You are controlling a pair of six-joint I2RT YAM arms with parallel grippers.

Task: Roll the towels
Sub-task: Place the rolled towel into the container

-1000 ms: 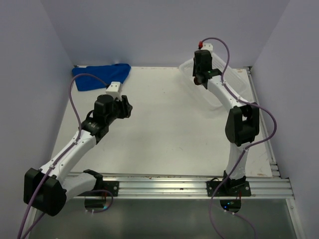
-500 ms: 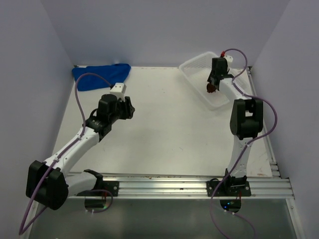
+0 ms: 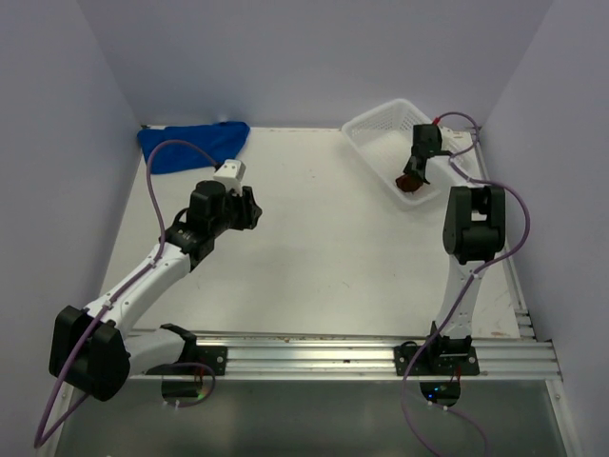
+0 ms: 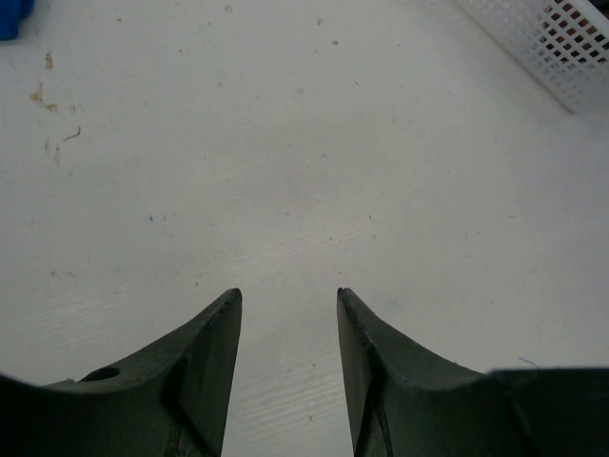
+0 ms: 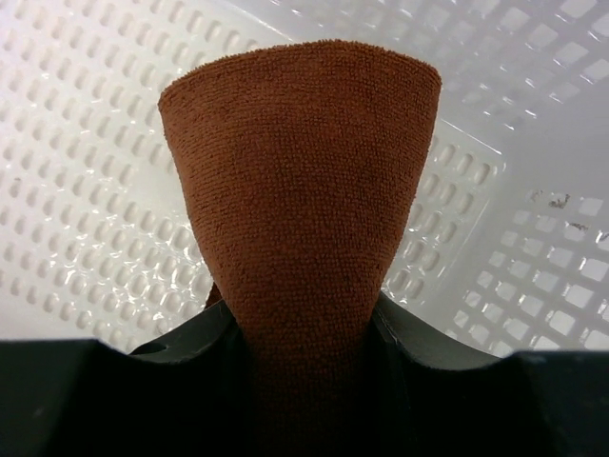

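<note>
The rust-brown towel (image 5: 300, 171) is a tight roll, and my right gripper (image 5: 300, 319) is shut on its near end. In the top view the gripper (image 3: 413, 171) holds this towel (image 3: 409, 184) down inside the white mesh basket (image 3: 379, 124). The blue towel (image 3: 190, 145) lies crumpled at the table's back left corner, and only its edge (image 4: 11, 14) shows in the left wrist view. My left gripper (image 3: 250, 211) hovers over bare table in front of and to the right of the blue towel. It (image 4: 285, 295) stands open with nothing between its fingers.
The basket's perforated walls (image 5: 86, 190) surround the brown roll on every side. One corner of the basket (image 4: 561, 38) shows at the far right of the left wrist view. Grey walls close in the table at the back and on both sides.
My right arm has swung right and lowered the brown roll into the basket. The left arm has shifted slightly right and stayed open.
</note>
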